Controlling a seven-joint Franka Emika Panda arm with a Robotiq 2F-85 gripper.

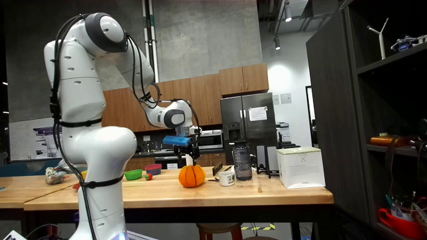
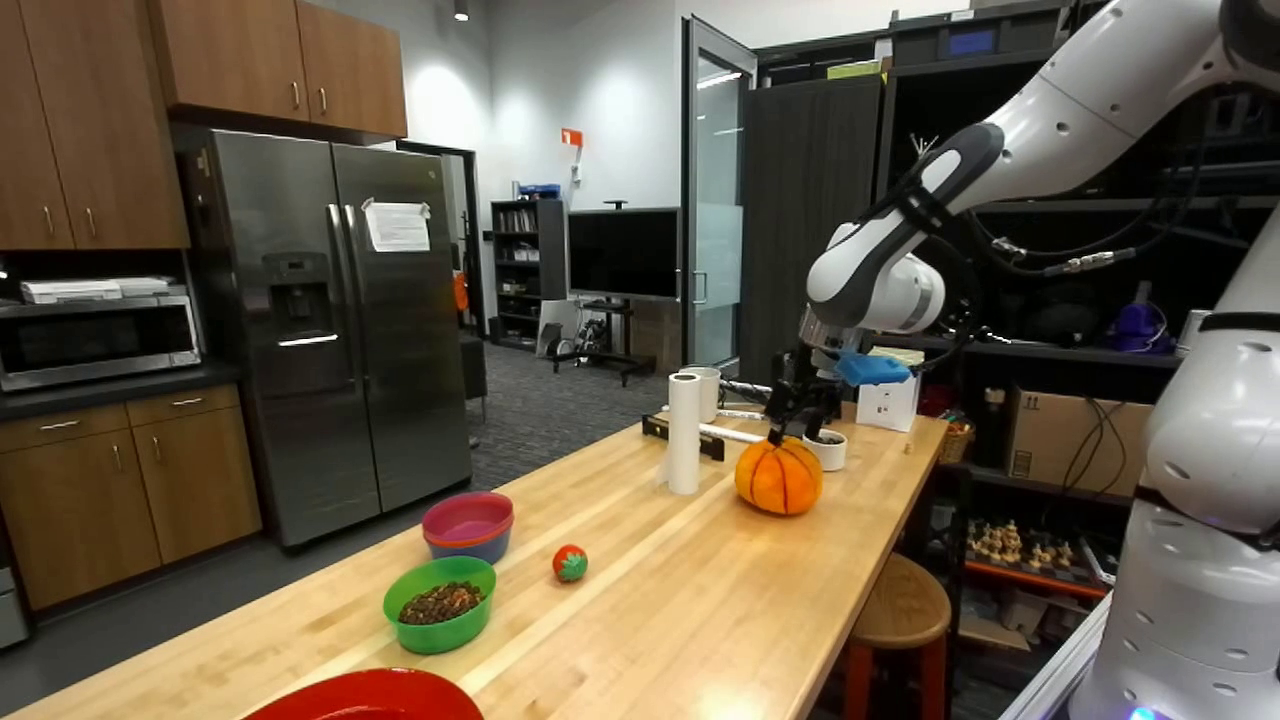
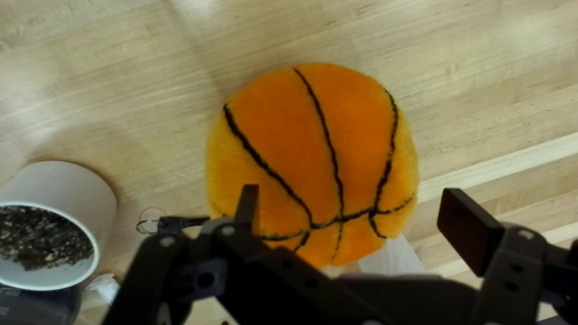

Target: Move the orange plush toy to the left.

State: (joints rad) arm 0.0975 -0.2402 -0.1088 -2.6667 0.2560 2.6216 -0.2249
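The black two-fingered gripper stood spread, its fingers well apart over the round bright-orange plush toy with black seam lines. The toy rested directly beneath the hand on the pale wooden tabletop; whether a finger touched it could not be told.

Under the hand the wood showed lengthwise strips, cream and honey-toned, glossy in places. Well beyond the hand, in both exterior views, stood the dark metal two-door refrigerator and the brown wooden cabinets. The far floor was covered with grey carpet, and high behind the hand rose a grey concrete wall.

Near the hand, a short white cup carried dark printing too small to read. Just past it from the hand, a dark translucent bottle with a black lid bore a pale measuring scale, its figures blurred. Well apart from the hand, a white box with a pale-green top showed a dark emblem like two curves back to back, above unreadable fine print. Far past the hand, the refrigerator's white paper sheet was illegible, as was a purple-and-white poster.
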